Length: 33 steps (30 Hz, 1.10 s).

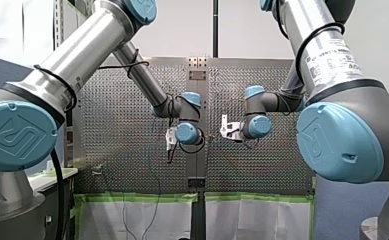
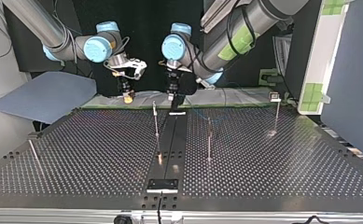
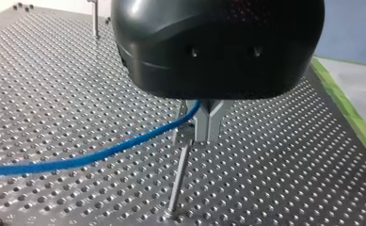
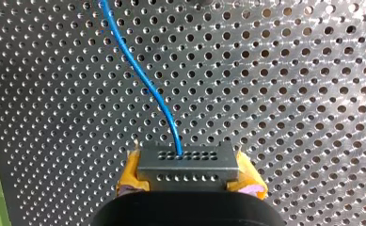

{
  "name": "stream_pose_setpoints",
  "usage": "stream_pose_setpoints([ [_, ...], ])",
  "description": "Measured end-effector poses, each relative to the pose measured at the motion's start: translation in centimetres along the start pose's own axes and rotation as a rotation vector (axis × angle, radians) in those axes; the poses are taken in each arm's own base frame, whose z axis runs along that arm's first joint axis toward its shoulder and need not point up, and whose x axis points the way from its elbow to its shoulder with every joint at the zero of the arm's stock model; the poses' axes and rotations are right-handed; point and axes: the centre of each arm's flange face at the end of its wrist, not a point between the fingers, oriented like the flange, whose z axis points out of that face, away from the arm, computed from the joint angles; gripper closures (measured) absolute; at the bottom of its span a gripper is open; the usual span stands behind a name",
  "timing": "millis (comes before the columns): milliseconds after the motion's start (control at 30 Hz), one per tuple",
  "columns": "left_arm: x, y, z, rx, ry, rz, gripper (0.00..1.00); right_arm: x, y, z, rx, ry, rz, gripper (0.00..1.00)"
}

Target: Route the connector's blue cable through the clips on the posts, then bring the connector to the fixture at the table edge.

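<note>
Trying to work out the clip step here. The left arm's black gripper with metal fingers is pinched tight on the thin blue cable, right above the top of a thin metal post. Can't tell if the cable's actually in the clip. Any tips?

Reply: I'd push straight down along the post, nice and slow, so it doesn't get levered sideways. The right arm's yellow-padded gripper is clamped on the grey perforated metal connector, and the cable runs out of its face over the perforated steel table. I'd keep some slack on that side and not tug while the left one seats it. My guess is the flat black fixture plate at the top view's near edge is the last stop. It's well apart from both grippers.
</note>
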Motion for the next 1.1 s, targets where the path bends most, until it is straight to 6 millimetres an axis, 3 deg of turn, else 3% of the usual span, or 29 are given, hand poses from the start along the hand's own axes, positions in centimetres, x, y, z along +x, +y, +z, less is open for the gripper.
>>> stream_pose_setpoints([
  [267, 2.5, 0.1, 0.0, -0.006, 0.043, 0.023, 1.0, 0.1, 0.0, 0.0, -0.001, 0.0, 0.004, 1.0],
  [1100, 1.4, -0.3, 1.4, -0.002, 0.015, 0.004, 1.0, 0.4, 1.5, 0.3, -0.036, 0.008, 0.019, 1.0],
])
